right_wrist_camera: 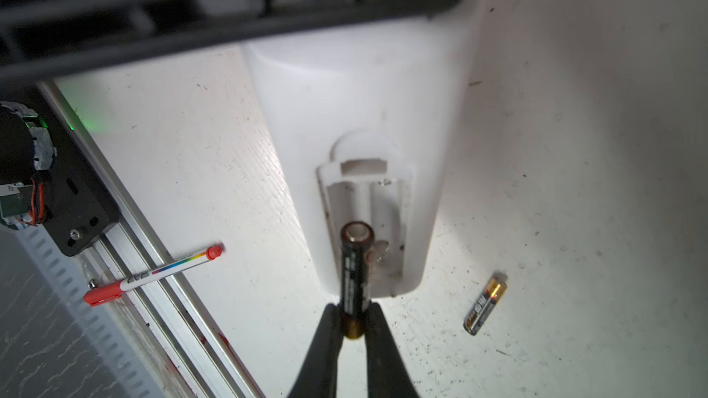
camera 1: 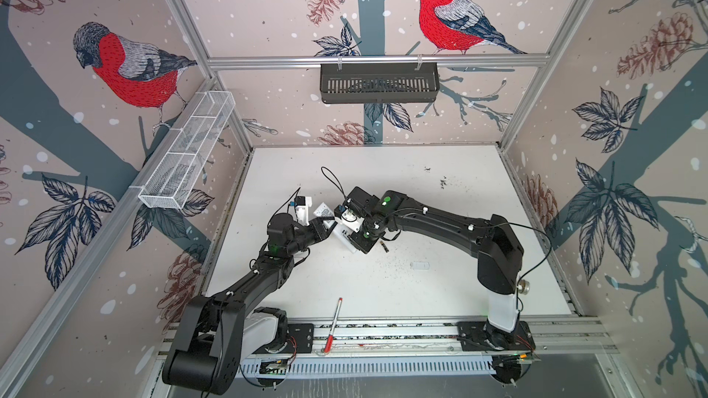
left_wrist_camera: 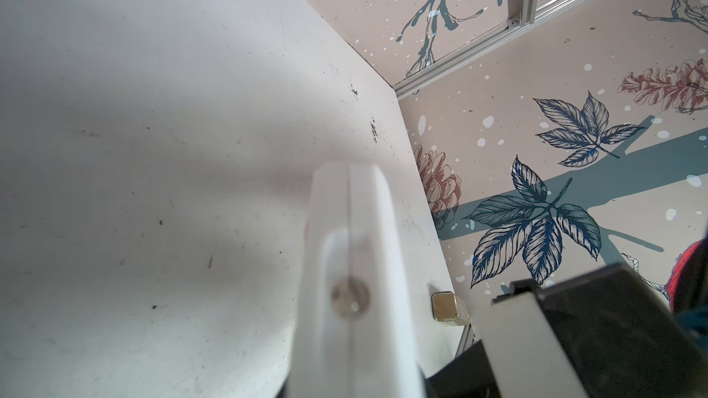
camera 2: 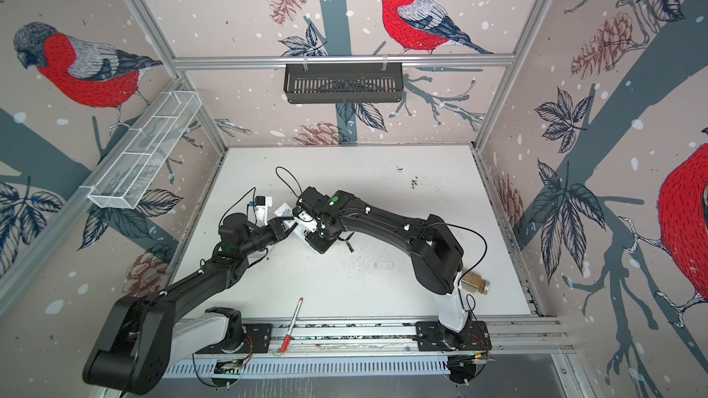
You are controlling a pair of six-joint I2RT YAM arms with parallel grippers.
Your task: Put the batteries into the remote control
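The right gripper (right_wrist_camera: 354,312) pinches a slim black battery (right_wrist_camera: 354,269), its silvery tip over the open slot in the smooth white remote (right_wrist_camera: 344,109). The left gripper (camera 1: 326,223) clamps the remote's other end. A second battery (right_wrist_camera: 485,306) lies just beside the remote on the scuffed white table (right_wrist_camera: 574,185).

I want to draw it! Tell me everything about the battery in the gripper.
The battery is a slim black cylinder with small white print, a copper band at one end and a silvery cap at the other. The right gripper pinches its copper end. Its free end points into the open, empty compartment of the white remote control; contact is unclear.
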